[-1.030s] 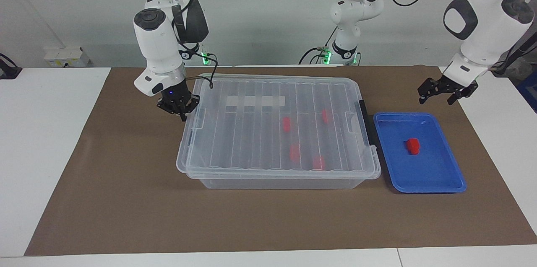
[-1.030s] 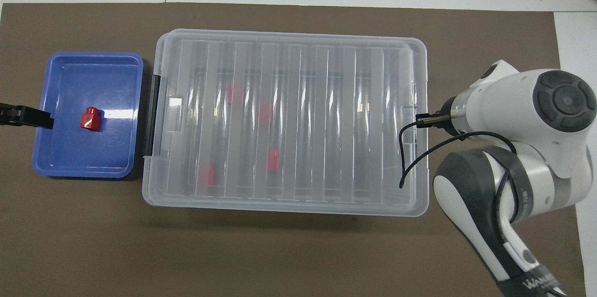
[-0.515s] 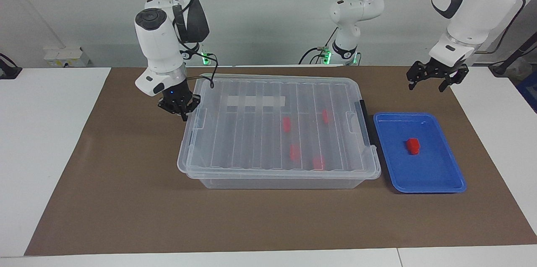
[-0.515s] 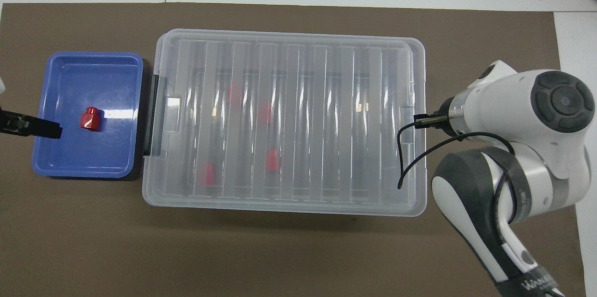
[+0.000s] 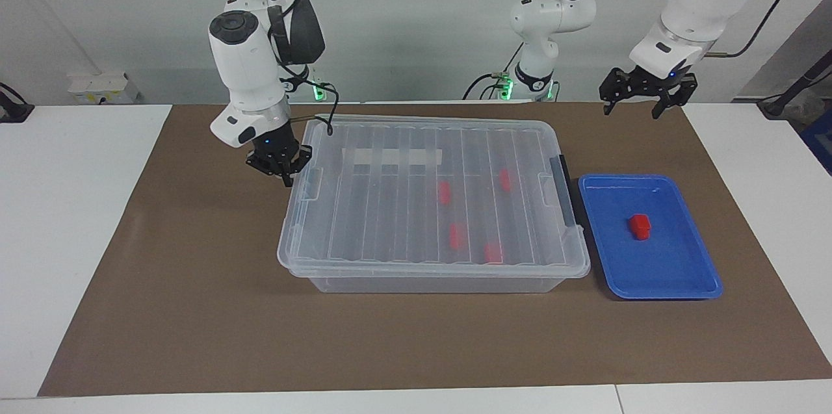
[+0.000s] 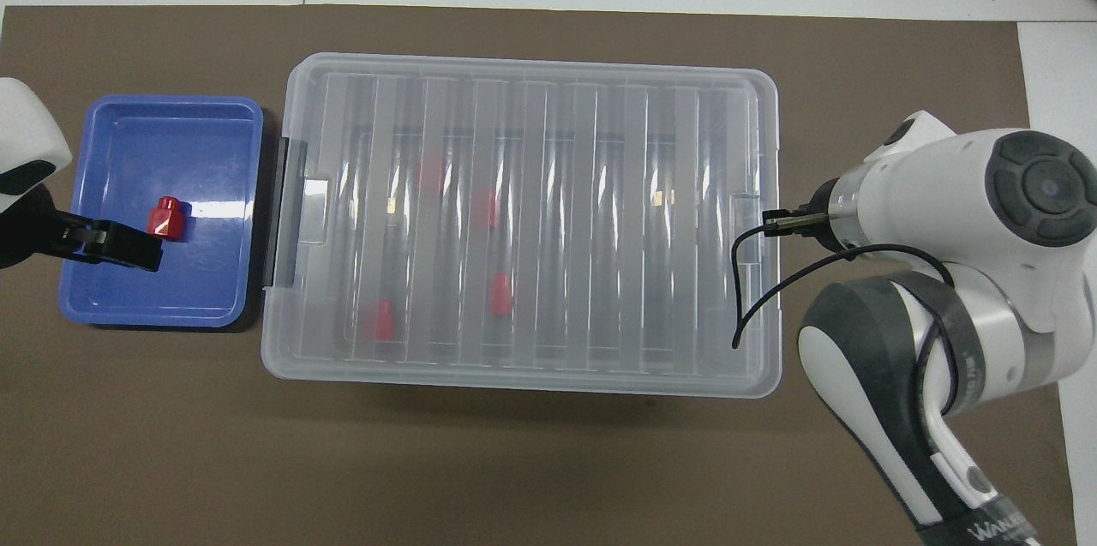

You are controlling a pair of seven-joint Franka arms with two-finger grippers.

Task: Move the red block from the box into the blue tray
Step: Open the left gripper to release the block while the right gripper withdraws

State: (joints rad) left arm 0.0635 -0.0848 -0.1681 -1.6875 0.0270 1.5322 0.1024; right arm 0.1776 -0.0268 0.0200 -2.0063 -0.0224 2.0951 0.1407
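The red block lies in the blue tray, beside the box at the left arm's end of the table. The left gripper hangs empty with jaws apart, raised over the tray — the block well below it. The right gripper, fingertips together, sits at the closed lid's end rim — four more red blocks inside.

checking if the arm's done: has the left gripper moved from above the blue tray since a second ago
No. In the facing view the left gripper, open and empty, has risen and pulled back toward the robots, but is still above the blue tray where the red block sits.
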